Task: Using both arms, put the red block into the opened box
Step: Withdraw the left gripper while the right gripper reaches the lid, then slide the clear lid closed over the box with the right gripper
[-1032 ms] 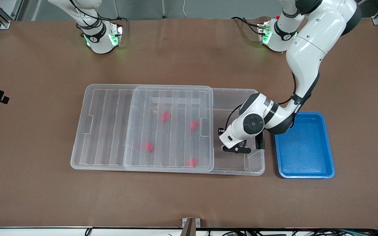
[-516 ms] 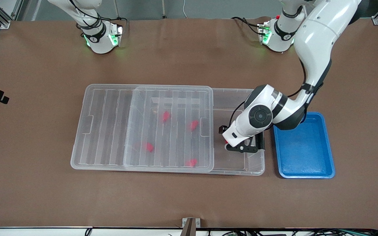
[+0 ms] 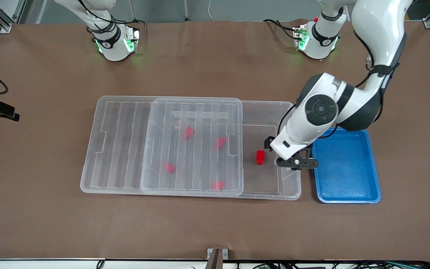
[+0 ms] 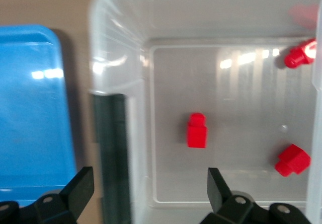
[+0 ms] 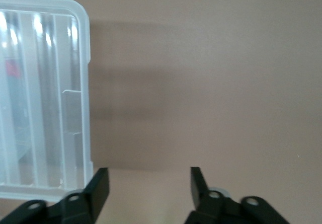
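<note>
From my console I see the red block lying on the floor of the box, in the uncovered section at the left arm's end, just past the edge of the ribbed sliding lid. Nothing grips it. The left gripper hangs over the box's short end wall beside the blue tray, its fingers spread wide apart and empty; in the left wrist view the block sits on the clear floor between them, with the dark latch on the end wall. Four more red blocks show through the lid (blurred by the ribs). The right gripper is over bare table just off the lid's end at the right arm's end, its fingers apart and holding nothing.
</note>
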